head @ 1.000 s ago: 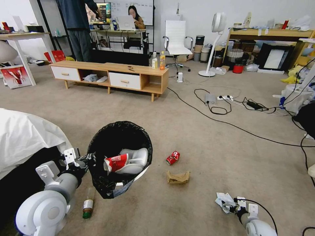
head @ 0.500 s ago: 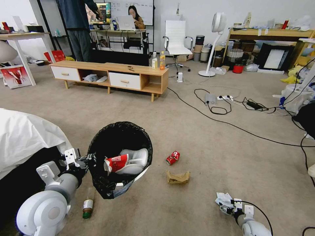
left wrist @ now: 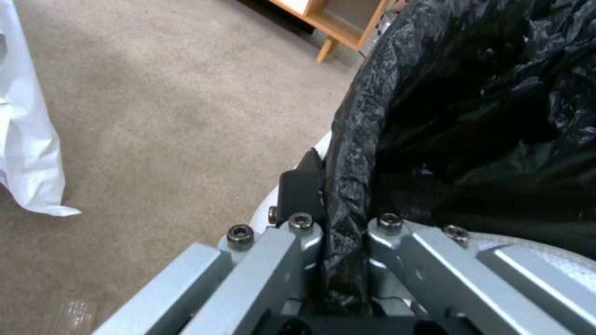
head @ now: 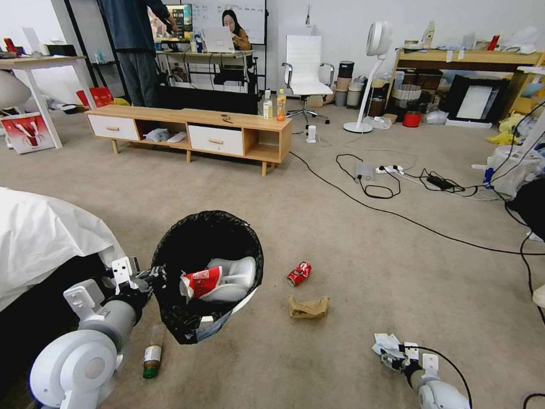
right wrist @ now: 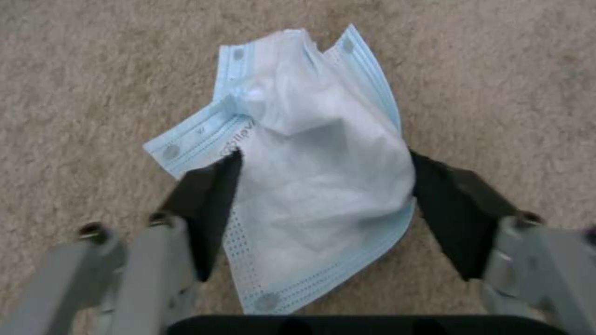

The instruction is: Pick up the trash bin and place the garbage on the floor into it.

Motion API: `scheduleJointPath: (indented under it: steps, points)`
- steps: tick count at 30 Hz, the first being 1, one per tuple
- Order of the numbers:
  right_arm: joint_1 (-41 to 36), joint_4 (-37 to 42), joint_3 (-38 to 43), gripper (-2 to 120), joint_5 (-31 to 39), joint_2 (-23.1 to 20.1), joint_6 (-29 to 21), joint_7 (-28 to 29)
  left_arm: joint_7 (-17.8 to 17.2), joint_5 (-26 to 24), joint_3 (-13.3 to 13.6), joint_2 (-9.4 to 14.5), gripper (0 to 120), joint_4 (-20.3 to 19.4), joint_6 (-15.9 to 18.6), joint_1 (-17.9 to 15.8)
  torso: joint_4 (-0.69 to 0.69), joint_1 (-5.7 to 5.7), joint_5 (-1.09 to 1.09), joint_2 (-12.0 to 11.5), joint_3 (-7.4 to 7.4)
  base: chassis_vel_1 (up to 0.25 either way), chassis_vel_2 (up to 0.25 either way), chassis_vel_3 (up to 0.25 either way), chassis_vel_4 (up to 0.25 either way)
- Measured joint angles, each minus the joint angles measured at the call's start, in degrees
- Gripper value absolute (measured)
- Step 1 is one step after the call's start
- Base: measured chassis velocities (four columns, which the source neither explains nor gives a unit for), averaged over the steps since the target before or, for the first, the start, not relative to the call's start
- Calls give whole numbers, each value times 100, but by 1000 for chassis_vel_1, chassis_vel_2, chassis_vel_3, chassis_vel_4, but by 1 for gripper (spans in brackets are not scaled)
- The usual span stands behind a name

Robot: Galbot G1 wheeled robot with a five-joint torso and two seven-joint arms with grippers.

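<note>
Head view shows the left gripper clamped on the rim of the trash bin, held off the carpet, with a red wrapper already inside. Low at the right, the right gripper is spread wide around a crumpled face mask, not yet pinching it. A red can, brown paper and small bottle remain to collect.

Can & paper right of trash bin, bottle left-front
</note>
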Motion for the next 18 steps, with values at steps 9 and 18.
scheduleJointPath:
  steps: [9, 18]
  points:
    - [-12, 46, -2, 34, 30, -28, 28, -30, 18, 75, 30, -17, 2, 12, -13, -15, 0, 0, 0, 0, 0, 0, 0, 0, 0]
    - [-73, 108, 15, 0, 35, -58, 87, -55, 24, 88, 46, -10, 2, -7, -13, 7, 0, 0, 0, 0, 0, 0, 0, 0, 0]
